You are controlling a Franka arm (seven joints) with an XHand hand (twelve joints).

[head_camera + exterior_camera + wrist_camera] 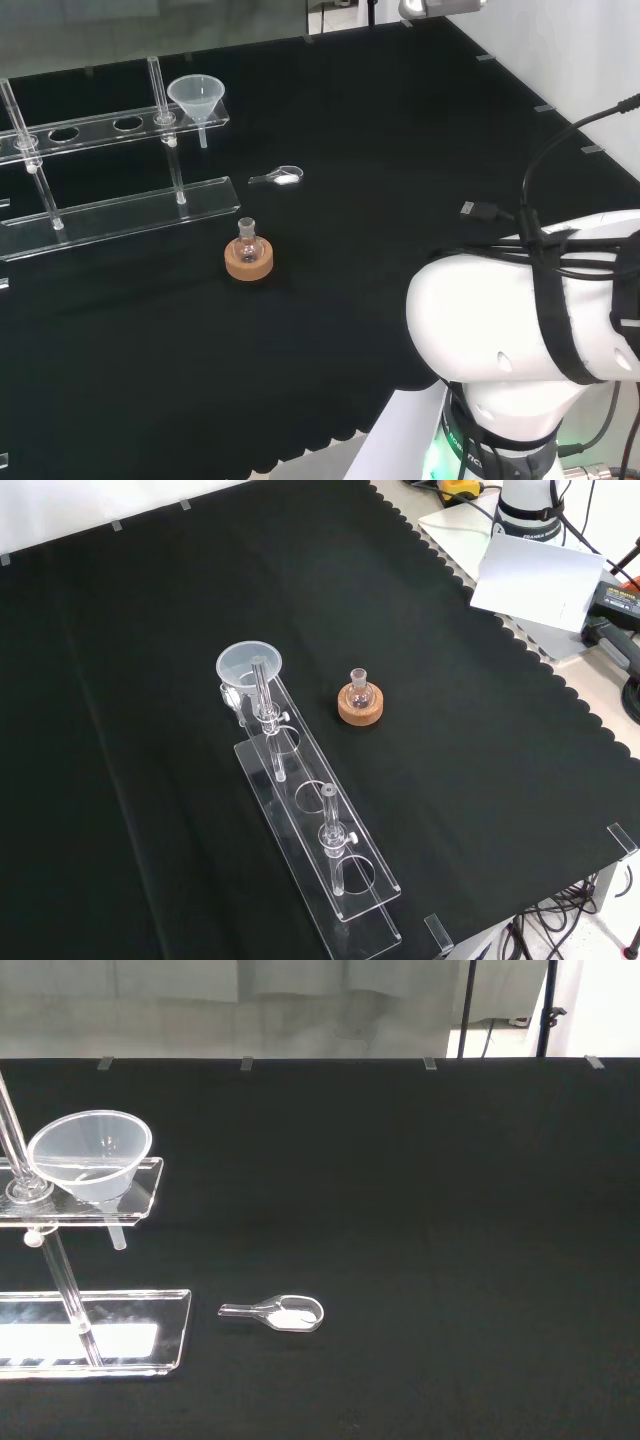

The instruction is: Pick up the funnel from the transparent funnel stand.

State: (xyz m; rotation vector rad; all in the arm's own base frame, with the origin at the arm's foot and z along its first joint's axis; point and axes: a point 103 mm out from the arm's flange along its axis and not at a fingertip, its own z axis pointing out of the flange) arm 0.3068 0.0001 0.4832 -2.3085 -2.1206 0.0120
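Note:
A clear funnel (197, 98) (249, 667) (91, 1153) sits in the end hole of the transparent funnel stand (110, 126) (318, 825) (135, 1196), its stem pointing down through the upper shelf. The stand has a drilled top plate on thin posts above a flat base plate. In the head view the funnel is at the stand's right end; in the front view it is at the far end.
A small round-bottom flask (247, 241) (359, 690) stands on a cork ring (248, 260) (360, 707) near the stand. A clear scoop (278, 178) (280, 1312) with white powder lies on the black cloth. The arm's white links (530, 320) fill the head view's lower right.

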